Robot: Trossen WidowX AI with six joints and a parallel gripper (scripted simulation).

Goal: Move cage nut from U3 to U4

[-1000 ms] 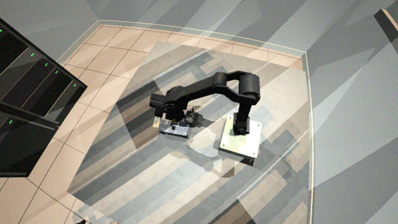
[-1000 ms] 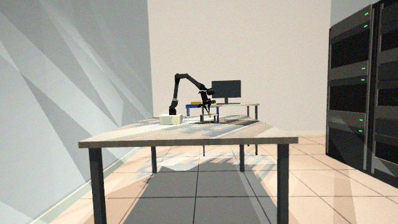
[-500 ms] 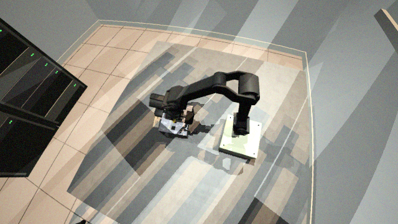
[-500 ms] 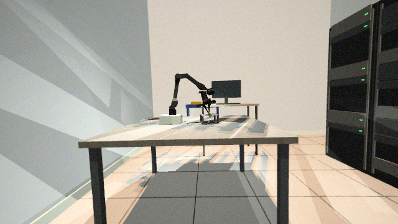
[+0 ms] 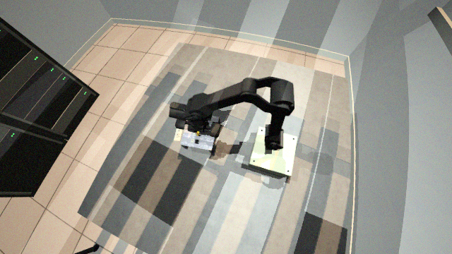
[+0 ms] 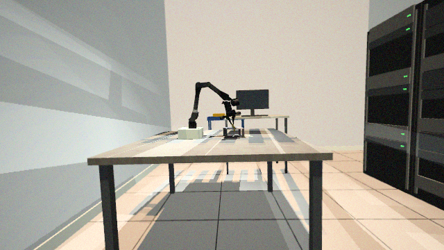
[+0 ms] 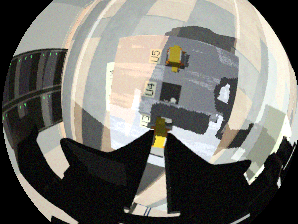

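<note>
My gripper (image 7: 158,135) (image 6: 234,127) points down at the rail plate (image 5: 205,143) (image 7: 131,55), its fingertips close together on the yellow cage nut (image 7: 160,141) beside the U3 label. The nut's lower part and spring wings are hidden, and I cannot tell whether it is seated or raised. The U4 hole (image 7: 170,92) shows dark and empty in the wrist view. The other yellow nut (image 7: 175,56) sits at U5. In the top view the arm covers much of the plate; a small yellow spot shows there, too small to tell which nut.
The arm's pale base block (image 5: 272,160) (image 6: 190,133) stands to one side of the rail plate. A small pale card (image 5: 178,135) (image 7: 110,90) lies beside the plate's far side from the base. Strong light and shadow stripes cross the table (image 6: 208,159). Server racks stand beyond it.
</note>
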